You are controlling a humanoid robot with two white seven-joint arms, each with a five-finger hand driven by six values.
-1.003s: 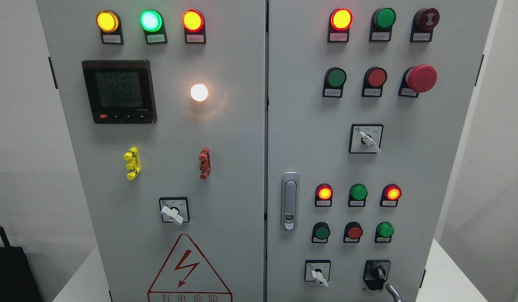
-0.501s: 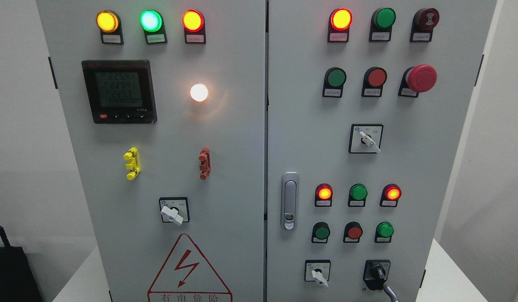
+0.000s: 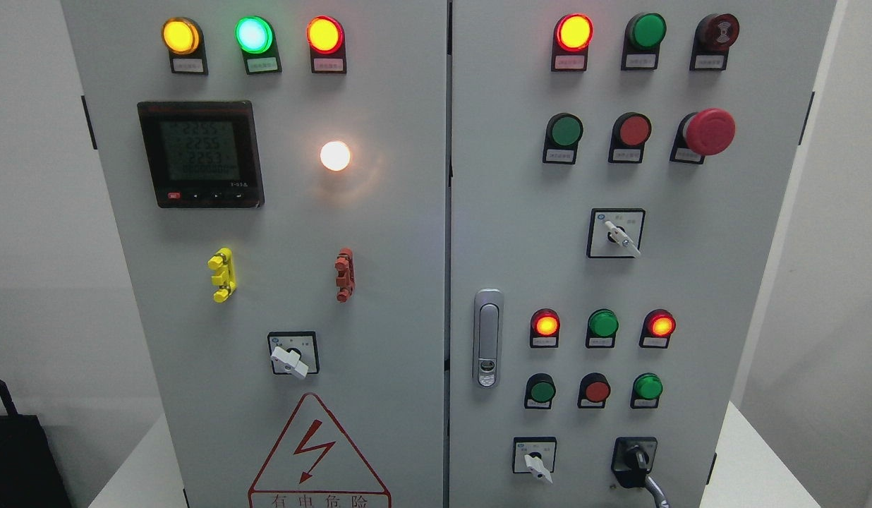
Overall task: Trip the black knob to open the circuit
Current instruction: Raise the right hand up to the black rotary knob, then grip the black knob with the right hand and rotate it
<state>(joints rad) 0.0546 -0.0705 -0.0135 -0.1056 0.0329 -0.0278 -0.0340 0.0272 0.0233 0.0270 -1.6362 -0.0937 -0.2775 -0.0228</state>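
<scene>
Only a thin grey finger-like tip (image 3: 658,488) shows, at the cabinet's bottom edge near its right corner, rising to the lower right of the black rotary knob (image 3: 637,459). Appears to touch the knob's lower edge; can't tell which hand it belongs to, nor how far the fingers are open, nor whether anything is gripped.

Black rotary knob sits on a black square base on the right door of the grey metal control cabinet (image 3: 408,282), bottom row, near the lower right corner. Its handle is tilted slightly right of vertical.

Just left of it: white-handled selector switch (image 3: 535,460), pointing down-right. Above: three small push buttons, green (image 3: 542,390), red (image 3: 597,390), green (image 3: 648,386). Silver door latch (image 3: 487,337) at the right door's left edge.

Left door: black digital meter (image 3: 200,154) near upper left, lit white lamp (image 3: 335,156), red-outlined lightning warning triangle (image 3: 317,451) at bottom edge. Nothing stands in front of the knob besides the grey tip.
</scene>
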